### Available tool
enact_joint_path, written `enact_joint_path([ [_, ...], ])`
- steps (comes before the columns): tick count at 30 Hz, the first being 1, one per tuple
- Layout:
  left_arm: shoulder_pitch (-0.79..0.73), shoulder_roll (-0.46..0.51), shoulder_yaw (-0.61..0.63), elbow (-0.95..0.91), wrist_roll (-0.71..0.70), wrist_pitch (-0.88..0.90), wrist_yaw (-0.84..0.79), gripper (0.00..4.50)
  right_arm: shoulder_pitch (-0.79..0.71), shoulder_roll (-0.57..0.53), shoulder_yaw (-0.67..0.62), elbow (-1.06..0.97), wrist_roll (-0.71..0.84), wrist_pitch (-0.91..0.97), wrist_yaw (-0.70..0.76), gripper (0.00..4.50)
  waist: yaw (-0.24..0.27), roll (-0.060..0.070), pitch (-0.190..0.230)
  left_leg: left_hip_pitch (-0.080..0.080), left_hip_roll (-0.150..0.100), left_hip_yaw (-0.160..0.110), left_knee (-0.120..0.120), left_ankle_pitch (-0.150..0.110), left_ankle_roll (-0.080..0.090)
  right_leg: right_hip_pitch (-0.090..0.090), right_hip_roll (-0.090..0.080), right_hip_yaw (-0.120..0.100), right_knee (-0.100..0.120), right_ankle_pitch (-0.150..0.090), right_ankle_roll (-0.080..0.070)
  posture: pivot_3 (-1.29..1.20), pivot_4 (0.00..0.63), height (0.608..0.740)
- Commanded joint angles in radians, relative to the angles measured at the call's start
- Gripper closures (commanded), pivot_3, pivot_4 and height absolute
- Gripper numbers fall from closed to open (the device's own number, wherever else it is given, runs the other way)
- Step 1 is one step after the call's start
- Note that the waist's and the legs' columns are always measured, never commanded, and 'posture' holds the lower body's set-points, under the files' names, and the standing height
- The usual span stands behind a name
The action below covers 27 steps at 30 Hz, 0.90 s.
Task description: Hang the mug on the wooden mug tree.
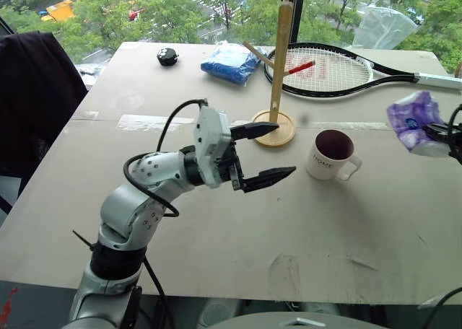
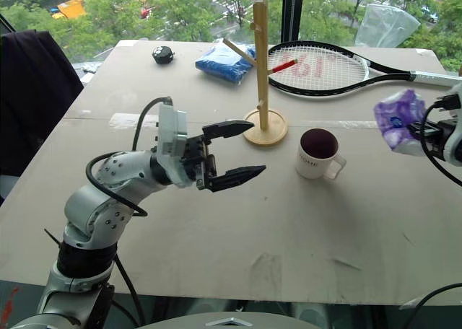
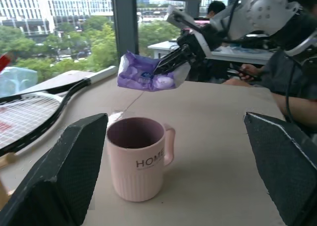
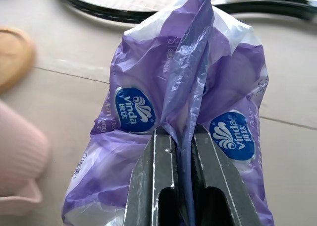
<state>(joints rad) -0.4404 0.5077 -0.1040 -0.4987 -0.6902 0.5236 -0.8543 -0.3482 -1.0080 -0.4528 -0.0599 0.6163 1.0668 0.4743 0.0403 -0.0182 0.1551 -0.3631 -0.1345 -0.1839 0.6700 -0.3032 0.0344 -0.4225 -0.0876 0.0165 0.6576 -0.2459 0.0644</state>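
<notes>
The white mug with a dark maroon inside stands upright on the table, just right of the wooden mug tree, whose round base rests mid-table. The mug's handle points to the right and toward me. My left gripper hovers open left of the mug, aimed at it. In the left wrist view the mug sits between the two wide-apart fingers. At the far right, my right gripper is held above the table, shut on a purple tissue packet pinched between its fingers.
A tennis racket lies behind the tree, with a blue packet and a small black object at the table's far side. Dark cloth hangs at the left edge. A person sits off to the right.
</notes>
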Motion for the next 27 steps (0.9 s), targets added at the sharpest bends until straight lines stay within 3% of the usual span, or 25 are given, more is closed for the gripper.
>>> enact_joint_path([
  [1,-0.077,-0.036,-0.055,0.045,-0.007,0.008,-0.052,0.00,0.026,-0.037,-0.033,0.117,-0.086,-0.128,0.036,4.46,-0.004,0.000,0.000,0.000,0.000,0.001,0.000,0.000,0.000,0.000,0.000,0.000,0.000,0.000,0.000,0.00,0.150,0.740],
  [4,-0.114,-0.070,-0.079,0.078,0.004,0.003,-0.064,0.00,0.041,-0.043,-0.016,0.215,-0.158,-0.221,0.038,4.46,-0.012,0.001,0.000,0.001,0.001,0.003,0.000,0.000,0.000,0.000,0.001,0.003,0.001,0.001,0.001,0.00,0.150,0.740],
  [5,-0.122,-0.080,-0.087,0.086,0.013,-0.002,-0.065,0.00,0.043,-0.045,-0.016,0.241,-0.178,-0.240,0.032,3.83,-0.014,0.001,0.000,0.001,0.001,0.004,0.000,0.000,0.000,0.000,0.001,0.004,0.001,0.001,0.001,0.00,0.150,0.740],
  [6,-0.129,-0.089,-0.096,0.093,0.023,-0.007,-0.065,0.00,0.045,-0.047,-0.021,0.264,-0.197,-0.264,0.025,3.73,-0.017,0.001,0.000,0.001,0.001,0.004,0.000,0.000,0.000,0.000,0.001,0.004,0.001,0.001,0.001,0.00,0.150,0.740],
  [10,-0.129,-0.114,-0.110,0.098,0.031,-0.002,-0.063,0.00,0.053,-0.024,-0.079,0.259,-0.221,-0.334,0.003,1.77,-0.026,0.001,0.000,0.001,0.001,0.004,0.000,0.000,0.000,0.000,0.001,0.005,0.000,0.001,0.001,0.00,0.150,0.740],
  [13,-0.113,-0.107,-0.096,0.094,0.027,0.018,-0.052,0.00,0.099,0.005,-0.120,0.123,-0.156,-0.309,0.062,1.77,-0.026,0.002,0.000,0.002,0.002,0.005,0.000,0.000,0.000,-0.001,0.002,0.006,0.000,0.001,0.001,0.00,0.150,0.740],
  [17,-0.055,-0.036,-0.098,0.070,0.047,0.062,-0.060,0.00,0.223,0.093,-0.130,-0.216,0.021,-0.122,0.092,1.77,-0.026,0.002,-0.001,0.002,0.004,0.005,0.000,0.000,0.000,-0.001,0.004,0.007,0.001,0.001,0.001,0.00,0.150,0.740],
  [22,-0.026,0.007,-0.105,0.044,0.075,0.096,-0.030,0.00,0.294,0.265,-0.075,-0.467,0.115,0.000,-0.043,1.77,-0.018,0.002,0.000,0.001,0.005,0.004,0.001,0.000,0.000,-0.001,0.005,0.006,0.000,0.003,0.001,0.00,0.150,0.740],
  [27,0.001,0.032,-0.158,0.026,0.178,0.090,0.012,0.00,0.344,0.415,0.066,-0.542,0.040,-0.021,-0.175,1.77,-0.011,0.002,0.000,0.002,0.004,0.004,0.001,0.000,0.000,0.000,0.006,0.007,-0.001,0.006,0.002,0.00,0.150,0.740],
])
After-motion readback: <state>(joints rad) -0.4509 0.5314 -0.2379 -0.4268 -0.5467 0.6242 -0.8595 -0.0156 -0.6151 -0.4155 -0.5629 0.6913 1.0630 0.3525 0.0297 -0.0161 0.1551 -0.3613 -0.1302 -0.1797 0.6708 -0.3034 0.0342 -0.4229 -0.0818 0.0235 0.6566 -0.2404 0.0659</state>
